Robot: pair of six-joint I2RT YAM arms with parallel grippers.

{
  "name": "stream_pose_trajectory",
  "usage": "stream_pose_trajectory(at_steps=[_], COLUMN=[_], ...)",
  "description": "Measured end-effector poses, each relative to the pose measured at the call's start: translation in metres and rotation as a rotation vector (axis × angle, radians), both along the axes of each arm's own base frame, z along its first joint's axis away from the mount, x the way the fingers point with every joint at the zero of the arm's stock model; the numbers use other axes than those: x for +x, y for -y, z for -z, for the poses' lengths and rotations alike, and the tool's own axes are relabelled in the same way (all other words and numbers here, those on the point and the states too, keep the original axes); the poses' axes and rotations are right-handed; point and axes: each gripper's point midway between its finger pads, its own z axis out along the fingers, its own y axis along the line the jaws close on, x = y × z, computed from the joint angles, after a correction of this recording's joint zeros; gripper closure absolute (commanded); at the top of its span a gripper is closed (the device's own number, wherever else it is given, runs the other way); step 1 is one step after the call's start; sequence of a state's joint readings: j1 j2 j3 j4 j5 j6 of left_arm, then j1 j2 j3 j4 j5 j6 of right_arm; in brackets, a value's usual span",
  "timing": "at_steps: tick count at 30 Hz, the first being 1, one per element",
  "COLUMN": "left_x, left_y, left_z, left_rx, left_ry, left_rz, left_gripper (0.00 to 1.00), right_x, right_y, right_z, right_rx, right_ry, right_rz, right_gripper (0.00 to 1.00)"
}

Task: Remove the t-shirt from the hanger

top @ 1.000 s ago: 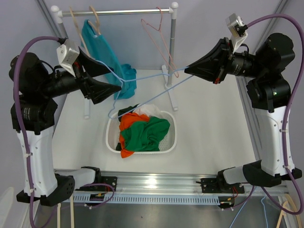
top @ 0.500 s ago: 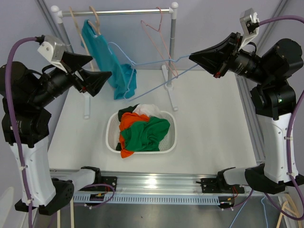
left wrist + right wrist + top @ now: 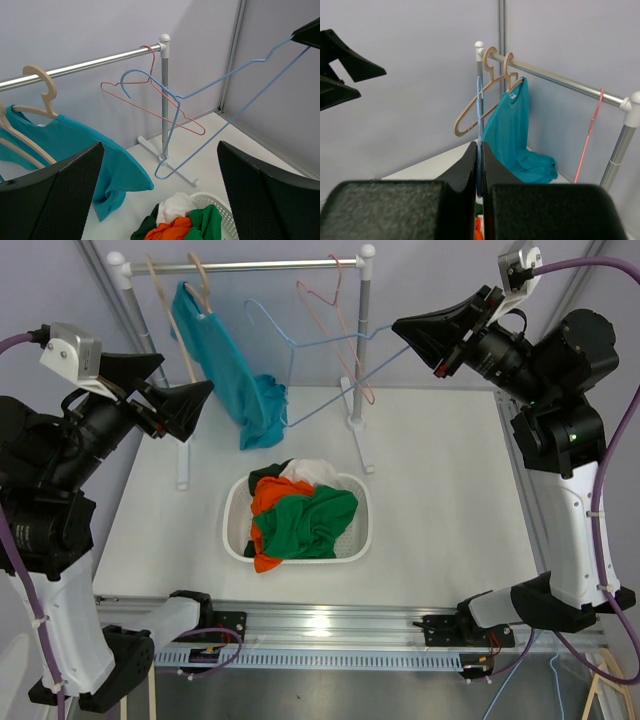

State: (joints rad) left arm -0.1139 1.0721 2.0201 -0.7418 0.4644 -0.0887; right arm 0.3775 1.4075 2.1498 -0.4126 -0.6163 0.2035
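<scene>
While the right gripper [image 3: 402,330] grips: its jaws are pressed together on one end of the blue wire hanger [image 3: 225,76], with only the wire between them.
Blue wire hanger: bare and held in the air, it reaches out from the right jaws toward the rack, its hook at the far end from them.
Left gripper [image 3: 188,372]: jaws spread wide, nothing between them and touching nothing.
Teal t-shirt [image 3: 215,350]: just ahead of the open left jaws and clear of them. Seen from the right jaws it is beyond the blue hanger's far end.
T-shirt's support: it hangs by the neck from a wooden hanger [image 3: 50,86], and its lower part droops in a bunch below.
Rail [image 3: 270,264]: below and beyond both pairs of jaws. It carries the wooden hangers on the left jaws' side.
Pink wire hanger [image 3: 588,135]: empty on the rail, nearer the right jaws than the left.
Basket [image 3: 366,525]: on the white table [image 3: 440,500], below and between the two pairs of jaws, well apart from both.
Clothes pile [image 3: 300,520]: orange, green and white pieces heaped inside the basket.
</scene>
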Motion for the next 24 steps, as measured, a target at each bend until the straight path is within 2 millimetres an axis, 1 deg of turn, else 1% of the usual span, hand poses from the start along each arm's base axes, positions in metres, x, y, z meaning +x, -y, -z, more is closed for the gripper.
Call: stream_pose_trajectory(at_steps=[5,9,15,17,24], left_x=[0.007,0.009,0.009,0.010,0.023], left_y=[-0.001,-0.001,-0.002,-0.002,-0.001], left_z=[0.003,0.003,0.004,0.006,0.018], left_rx=[0.000,-0.001,-0.001,0.000,0.002], left_ry=[-0.015,-0.017,-0.017,-0.023,-0.050], left_rz=[-0.009,-0.013,-0.017,-0.017,-0.024], left_gripper=[0.01,0.01,0.01,0.01,0.02], right_x=[0.011,0.022,0.051,0.062,0.087], right_y=[-0.006,-0.016,-0.030,-0.033,-0.047], right_z=[-0.011,-0.017,-0.025,-0.025,-0.027], right_rx=[0.026,0.042,0.061,0.066,0.096], right_ry=[0.056,0.101,0.155,0.166,0.204], right_rz=[0.049,0.080,0.143,0.174,0.231], right_gripper=[1.00,1.00,1.00,1.00,1.00])
